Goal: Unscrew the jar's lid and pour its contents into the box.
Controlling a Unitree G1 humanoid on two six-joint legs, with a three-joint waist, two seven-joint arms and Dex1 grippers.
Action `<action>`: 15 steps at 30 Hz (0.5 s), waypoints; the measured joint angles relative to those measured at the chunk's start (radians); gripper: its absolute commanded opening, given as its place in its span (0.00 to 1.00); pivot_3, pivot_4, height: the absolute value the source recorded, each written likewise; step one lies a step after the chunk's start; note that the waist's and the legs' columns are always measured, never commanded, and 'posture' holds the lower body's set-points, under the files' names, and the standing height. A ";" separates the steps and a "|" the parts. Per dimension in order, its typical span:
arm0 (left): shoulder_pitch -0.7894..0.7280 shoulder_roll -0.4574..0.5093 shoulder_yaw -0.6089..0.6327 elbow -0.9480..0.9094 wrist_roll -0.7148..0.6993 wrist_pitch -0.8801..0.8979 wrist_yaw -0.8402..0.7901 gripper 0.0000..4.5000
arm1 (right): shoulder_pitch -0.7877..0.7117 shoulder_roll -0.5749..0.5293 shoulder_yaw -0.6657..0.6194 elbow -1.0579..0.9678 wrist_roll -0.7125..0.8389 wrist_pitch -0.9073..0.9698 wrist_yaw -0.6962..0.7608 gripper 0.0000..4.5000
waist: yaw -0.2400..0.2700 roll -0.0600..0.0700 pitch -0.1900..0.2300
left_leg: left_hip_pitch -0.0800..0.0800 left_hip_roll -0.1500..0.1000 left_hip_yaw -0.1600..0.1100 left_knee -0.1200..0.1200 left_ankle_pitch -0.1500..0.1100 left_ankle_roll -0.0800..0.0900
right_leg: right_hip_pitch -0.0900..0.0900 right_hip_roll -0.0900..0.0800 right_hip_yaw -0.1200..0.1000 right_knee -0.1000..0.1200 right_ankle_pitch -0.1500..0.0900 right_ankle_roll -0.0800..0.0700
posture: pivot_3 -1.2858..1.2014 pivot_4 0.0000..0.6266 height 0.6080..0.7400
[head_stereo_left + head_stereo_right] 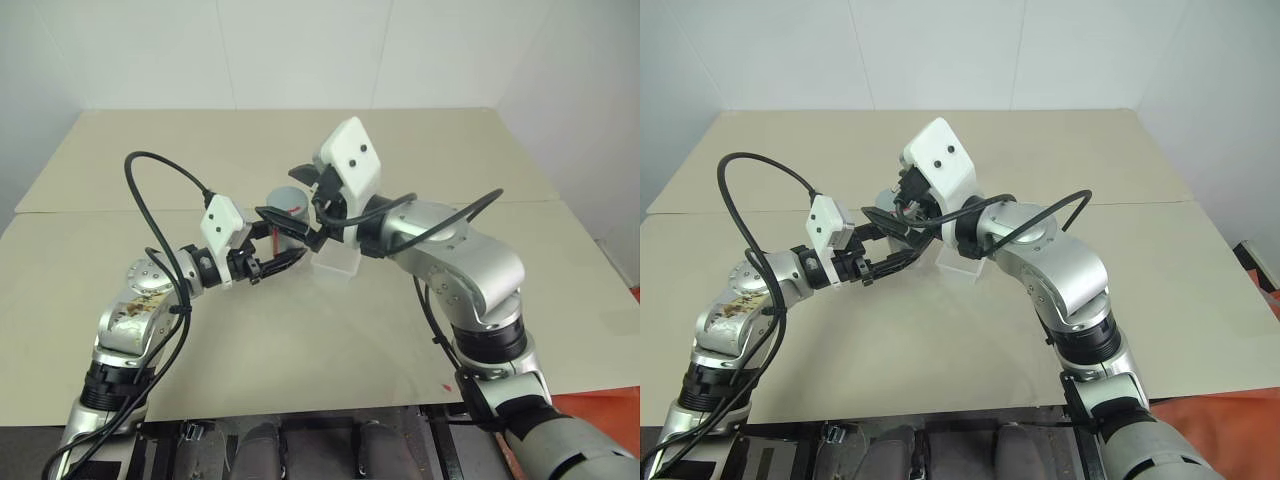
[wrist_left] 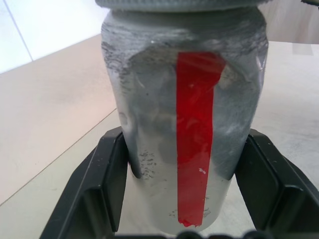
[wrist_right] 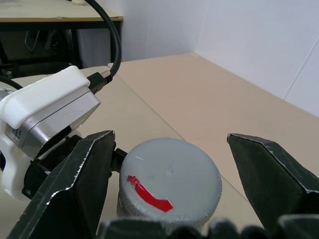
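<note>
We see the middle crowded: left pincer (image 1: 283,262) clamps the jar (image 1: 286,212) from its side, right pincer (image 3: 169,184) stands spread over the lid (image 3: 172,174) with a gap on each side of the cap. The box (image 1: 335,262) sits just beside the jar, under the right wrist. Cables (image 1: 160,215) loop above both forearms. The desk (image 1: 300,340) lies bare in front, behind and toward both edges.

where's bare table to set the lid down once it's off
Bare table runs wide on the near side of the box, and the far half toward the wall is bare too. It is crowded at the centre: the left end effector holds the jar, and the right end effector straddles the lid, beside the box.
</note>
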 measured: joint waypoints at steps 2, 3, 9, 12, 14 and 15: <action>0.000 0.002 0.000 0.000 0.000 -0.004 -0.003 0.62 | 0.000 0.000 0.000 0.001 0.000 0.000 0.000 0.95 | 0.000 0.000 0.000 | 0.000 0.000 0.000 0.000 0.000 0.000 | 0.000 0.000 0.000 0.000 0.000 0.000 | 0.52 0.24 1.00; 0.000 0.003 0.000 0.000 0.000 -0.007 -0.004 0.62 | 0.000 0.000 0.000 0.002 0.000 0.000 0.001 0.95 | 0.000 0.000 0.000 | 0.000 0.000 0.000 0.000 0.000 0.000 | 0.000 0.000 0.000 0.000 0.000 0.000 | 0.52 0.24 1.00; 0.000 0.003 0.000 0.000 0.000 -0.007 -0.004 0.62 | 0.002 0.000 0.003 0.013 0.000 0.000 0.017 0.95 | 0.000 0.000 0.000 | 0.000 0.000 0.000 0.000 0.000 0.000 | 0.000 0.000 0.000 0.000 0.000 0.000 | 0.52 0.24 1.00; 0.000 0.003 0.000 0.000 0.000 -0.008 -0.004 0.62 | 0.003 0.000 0.003 0.019 -0.001 0.000 0.019 0.81 | 0.000 0.000 0.000 | 0.000 0.000 0.000 0.000 0.000 0.000 | 0.000 0.000 0.000 0.000 0.000 0.000 | 0.52 0.24 1.00; 0.000 0.003 0.000 0.000 0.000 -0.008 -0.003 0.62 | 0.003 0.001 0.005 0.019 0.000 0.000 0.022 0.66 | 0.000 0.000 0.000 | 0.000 0.000 0.000 0.000 0.000 0.000 | 0.000 0.000 0.000 0.000 0.000 0.000 | 0.52 0.24 1.00; 0.000 0.003 0.000 -0.001 0.000 -0.008 -0.003 0.62 | 0.003 0.002 0.005 0.020 -0.001 0.000 0.022 0.62 | 0.000 0.000 0.000 | 0.000 0.000 0.000 0.000 0.000 0.000 | 0.000 0.000 0.000 0.000 0.000 0.000 | 0.52 0.24 1.00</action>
